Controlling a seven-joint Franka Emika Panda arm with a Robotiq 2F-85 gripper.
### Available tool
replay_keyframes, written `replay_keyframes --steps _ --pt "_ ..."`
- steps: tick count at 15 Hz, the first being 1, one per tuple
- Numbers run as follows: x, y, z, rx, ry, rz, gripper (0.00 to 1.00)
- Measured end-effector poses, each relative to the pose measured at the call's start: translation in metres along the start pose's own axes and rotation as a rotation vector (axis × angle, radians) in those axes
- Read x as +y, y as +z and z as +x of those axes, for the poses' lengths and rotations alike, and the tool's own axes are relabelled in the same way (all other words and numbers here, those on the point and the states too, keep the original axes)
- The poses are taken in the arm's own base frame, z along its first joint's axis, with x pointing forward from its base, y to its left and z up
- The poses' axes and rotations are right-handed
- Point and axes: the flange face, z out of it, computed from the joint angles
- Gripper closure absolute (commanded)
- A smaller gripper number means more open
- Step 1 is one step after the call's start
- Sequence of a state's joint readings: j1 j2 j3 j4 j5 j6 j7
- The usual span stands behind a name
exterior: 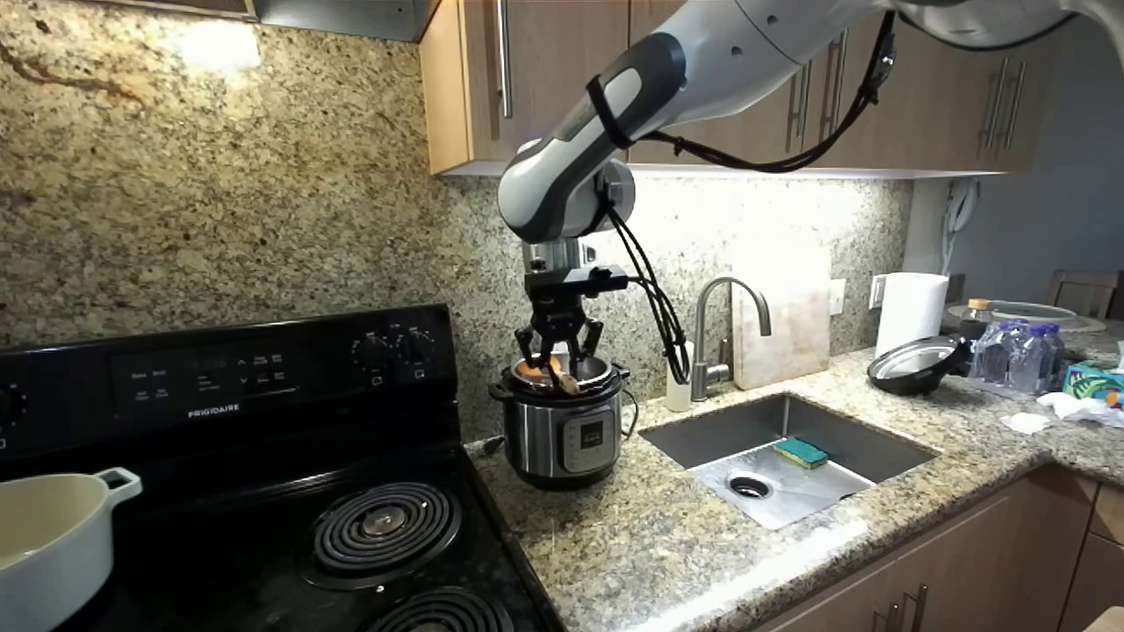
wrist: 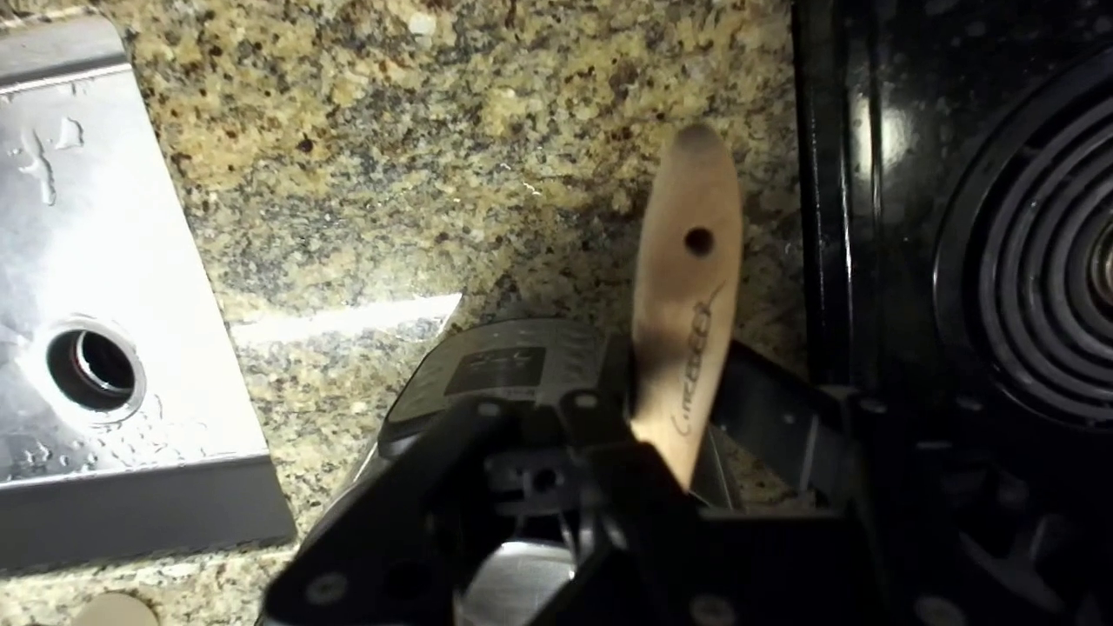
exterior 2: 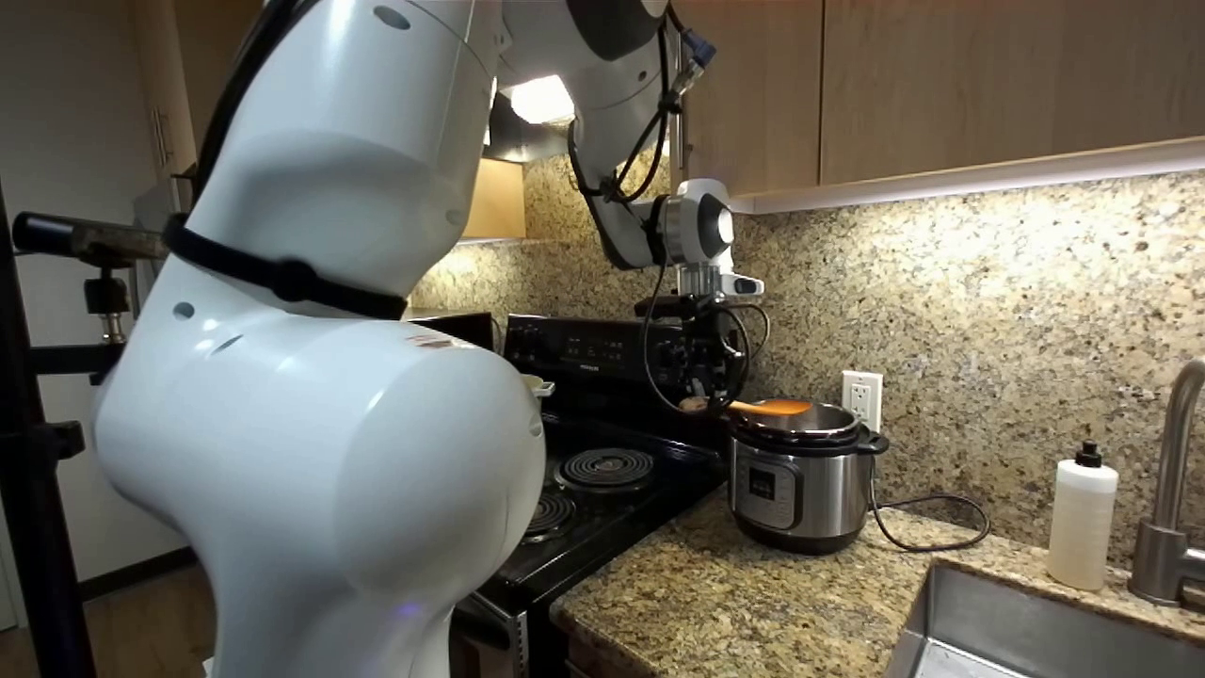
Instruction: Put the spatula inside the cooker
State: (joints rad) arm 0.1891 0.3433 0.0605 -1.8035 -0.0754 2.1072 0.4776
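A Robotiq gripper (wrist: 681, 374) pinches the handle of a wooden spatula (wrist: 691, 296) at the mouth of a stainless-steel electric cooker (exterior 2: 841, 490). In an exterior view the spatula's long axis runs nearly level, its orange-looking head (exterior 2: 779, 408) over the opening toward the granite backsplash (exterior 2: 904, 292), the handle's end jutting past the rim, above the countertop (wrist: 417, 200).

A sponge (exterior: 801, 453) (teal on top) lies in the steel sink (exterior: 790, 502).

Lt. wood cabs (exterior: 558, 66) above brightly lit, speckled stone bksplash (exterior 2: 941, 311).
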Motion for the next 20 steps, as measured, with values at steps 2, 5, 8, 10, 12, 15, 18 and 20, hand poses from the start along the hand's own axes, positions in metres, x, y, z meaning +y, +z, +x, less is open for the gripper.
replay_keyframes --steps 2,5,8,10,12,15,18,20 --pt "0.001 -0.01 -0.004 0.015 0.012 0.005 0.3" --pt "0.005 -0.02 -0.012 0.029 0.025 0.01 0.09" --pt "0.007 -0.025 -0.019 0.04 0.039 0.014 0.0" --pt "0.009 -0.027 -0.024 0.046 0.043 0.017 0.0" --pt "0.01 -0.03 -0.029 0.054 0.048 0.02 0.0" --pt "0.012 -0.035 -0.038 0.07 0.06 0.028 0.0" --pt "0.017 -0.043 -0.048 0.104 0.084 0.04 0.0" --pt "0.021 -0.046 -0.055 0.125 0.102 0.047 0.0"
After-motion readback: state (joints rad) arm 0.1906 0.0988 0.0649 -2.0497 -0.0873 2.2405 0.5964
